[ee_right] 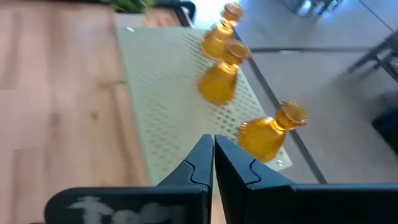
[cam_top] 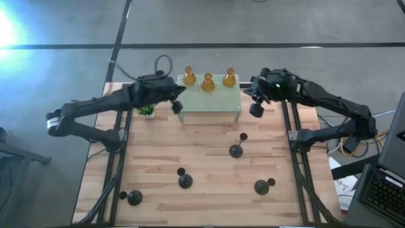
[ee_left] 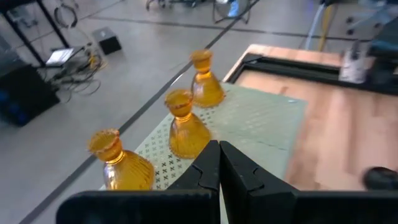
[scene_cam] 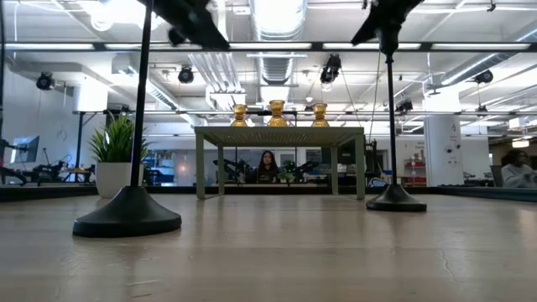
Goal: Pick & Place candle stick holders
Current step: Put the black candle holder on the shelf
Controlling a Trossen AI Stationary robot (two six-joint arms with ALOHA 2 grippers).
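Observation:
Three amber candle stick holders (cam_top: 208, 82) stand upright in a row along the far edge of the mint-green perforated stand (cam_top: 212, 101). They also show in the left wrist view (ee_left: 185, 127) and the right wrist view (ee_right: 221, 78). Several slim black candle stick holders (cam_top: 236, 151) stand on their round bases on the wooden table, nearer the front. My left gripper (cam_top: 178, 105) hovers shut and empty above the stand's left end (ee_left: 219, 144). My right gripper (cam_top: 256, 109) hovers shut and empty off the stand's right end (ee_right: 212, 138).
A small green potted plant (cam_top: 146, 111) sits left of the stand, under my left arm. Black rails (cam_top: 120, 158) run along both table sides. In the low view two black holders (scene_cam: 127, 220) rise in front of the stand (scene_cam: 279, 134). Bare wood lies between them.

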